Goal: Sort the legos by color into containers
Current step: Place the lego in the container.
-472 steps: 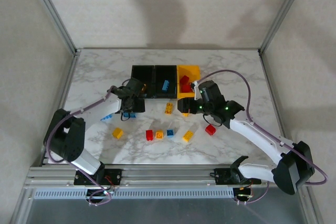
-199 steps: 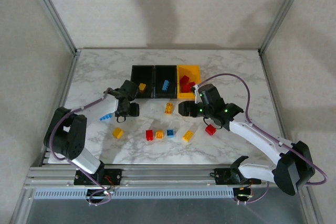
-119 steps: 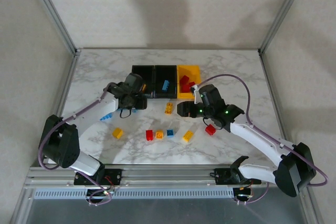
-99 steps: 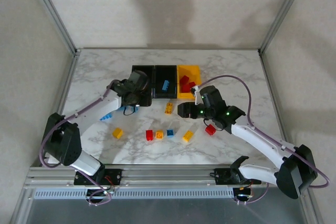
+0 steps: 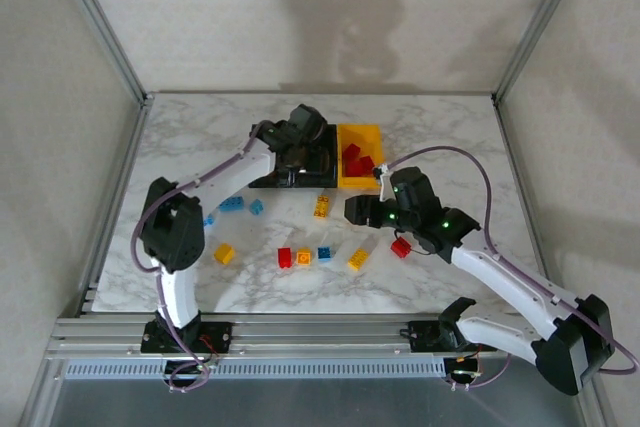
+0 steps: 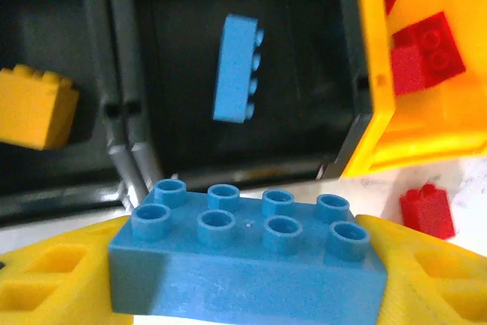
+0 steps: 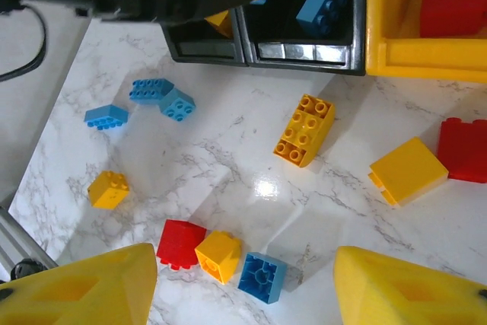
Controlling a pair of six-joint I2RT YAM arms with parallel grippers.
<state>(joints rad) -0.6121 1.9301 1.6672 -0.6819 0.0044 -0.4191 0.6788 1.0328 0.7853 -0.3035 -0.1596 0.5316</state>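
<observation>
Keep the left gripper clamped on the blue eight-stud brick, held at the middle black bin near the table's far edge, until squarely above the blue brick lying inside, then release low, leaving the right gripper, jaws apart and empty, hovering mid-table.

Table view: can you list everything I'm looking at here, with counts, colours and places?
Bins: 3 joined, two black and one yellow, back of the table.
Binned bricks: 1 blue in the middle bin, 1 yellow in the left black one, several red in the yellow one.
Loose bricks: 5 yellow, 4 blue, 3 red, scattered in front of the bins.
Held brick: 1, blue, above the bins.
Table: 1, white marble.
Left gripper: yellow fingers, shut on the held brick.
Right gripper: yellow fingers, open, empty, over the loose bricks.
</observation>
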